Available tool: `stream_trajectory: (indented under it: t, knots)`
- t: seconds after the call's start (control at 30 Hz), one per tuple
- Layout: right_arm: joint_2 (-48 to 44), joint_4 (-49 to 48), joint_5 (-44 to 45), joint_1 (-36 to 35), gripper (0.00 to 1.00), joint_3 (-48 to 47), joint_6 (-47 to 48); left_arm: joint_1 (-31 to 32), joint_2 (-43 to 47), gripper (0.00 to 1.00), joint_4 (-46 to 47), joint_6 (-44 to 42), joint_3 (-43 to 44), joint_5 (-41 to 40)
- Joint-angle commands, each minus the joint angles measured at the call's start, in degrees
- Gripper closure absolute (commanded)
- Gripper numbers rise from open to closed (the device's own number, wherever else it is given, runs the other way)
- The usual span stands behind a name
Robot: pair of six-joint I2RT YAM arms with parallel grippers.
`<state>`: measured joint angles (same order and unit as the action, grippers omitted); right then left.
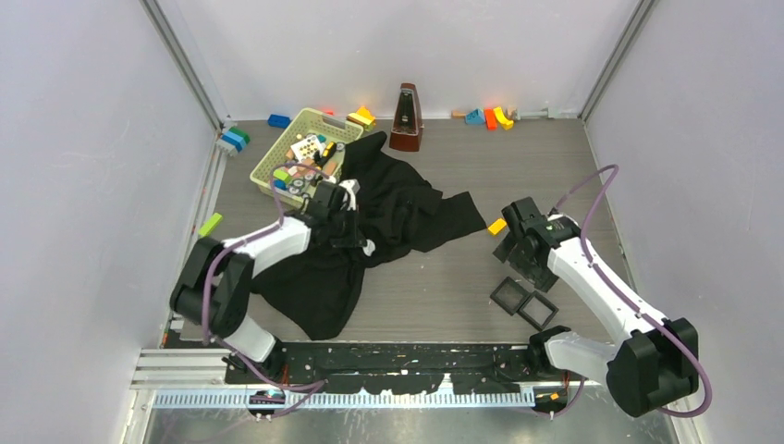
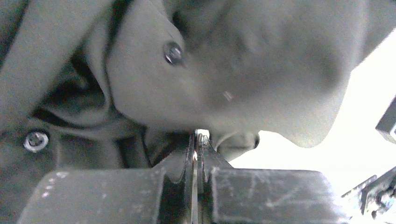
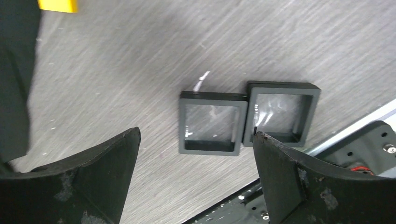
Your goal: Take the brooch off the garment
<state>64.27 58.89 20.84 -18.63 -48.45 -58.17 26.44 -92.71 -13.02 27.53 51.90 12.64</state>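
left gripper [image 2: 198, 140] is pinched shut on the brooch, right gripper [image 3: 196, 135] open. pull gently, watching the brooch [image 2: 173, 52] at its tips.

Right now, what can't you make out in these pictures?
- Brooch: details not clear; in the top view the left gripper covers part of the garment.
- Left wrist view: blurred cloth folds, and the shut fingers hide most of the brooch.
- Right wrist view: yellow block cut by the top edge.
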Motion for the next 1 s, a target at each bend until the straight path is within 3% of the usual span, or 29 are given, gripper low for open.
stream_trajectory:
  t: [0.0,0.2,0.4,0.57,0.97]
  knots:
    - [-1.6,2.9,6.1,0.2,0.04,2.7,-4.4,3.4,9.4,1.00,9.6,-3.3,-7.0,1.1]
    - [-5.0,6.8,11.1,1.1,0.04,6.5,-10.6,14.7,21.3,1.00,19.2,-9.9,-14.0,-3.0]
    - [-5.5,8.3,13.0,1.8,0.03,8.0,-17.0,14.8,23.5,1.00,22.4,-8.2,-16.1,0.2]
    - [-7.0,-3.8,8.2,2.5,0.06,12.3,-11.7,14.9,22.8,1.00,24.7,-7.0,-16.8,2.4]
    - [-3.3,-2.7,3.1,2.5,0.38,10.7,-13.3,14.8,22.3,1.00,25.1,-6.8,-16.8,3.3]
